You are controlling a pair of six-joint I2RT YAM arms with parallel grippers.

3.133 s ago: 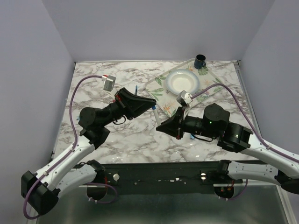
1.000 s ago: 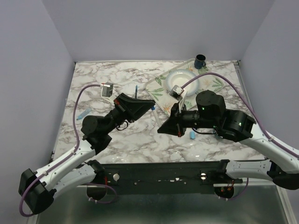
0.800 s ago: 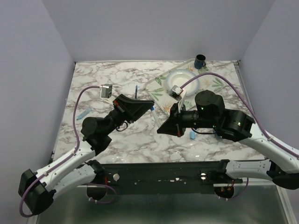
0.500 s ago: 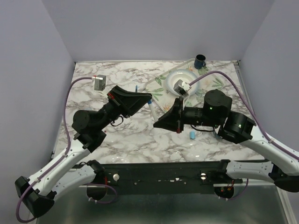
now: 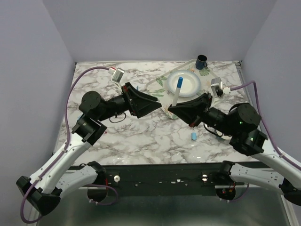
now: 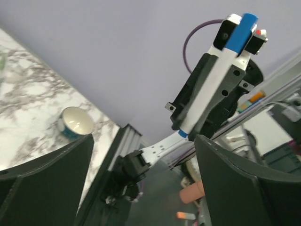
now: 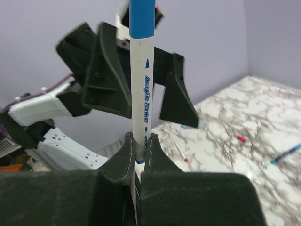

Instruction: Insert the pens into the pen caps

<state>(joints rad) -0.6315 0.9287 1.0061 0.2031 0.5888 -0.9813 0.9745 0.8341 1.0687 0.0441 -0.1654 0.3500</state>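
My right gripper (image 5: 171, 109) (image 7: 139, 149) is shut on the lower end of a white pen (image 5: 175, 97) (image 7: 142, 94). A blue pen cap (image 5: 179, 83) (image 7: 142, 19) sits on the pen's top end, and the pen stands up in front of the plate. My left gripper (image 5: 157, 101) (image 6: 143, 155) faces it a short way off, open and holding nothing. From the left wrist, the same pen (image 6: 211, 89) shows in the right gripper. A light blue cap (image 5: 193, 136) (image 6: 75, 123) lies on the marble by the right arm. A blue pen (image 5: 137, 89) lies behind the left gripper.
A white plate (image 5: 190, 80) rests on a floral tray (image 5: 157, 89) at the back right, with a dark blue mug (image 5: 201, 61) at the tray's far corner. In the right wrist view a red cap (image 7: 241, 139) and a thin red-tipped pen (image 7: 181, 153) lie on the marble.
The left gripper has opened wide and let go of the pen's end. The right arm has risen, and the right gripper has swung the capped pen back toward the plate.
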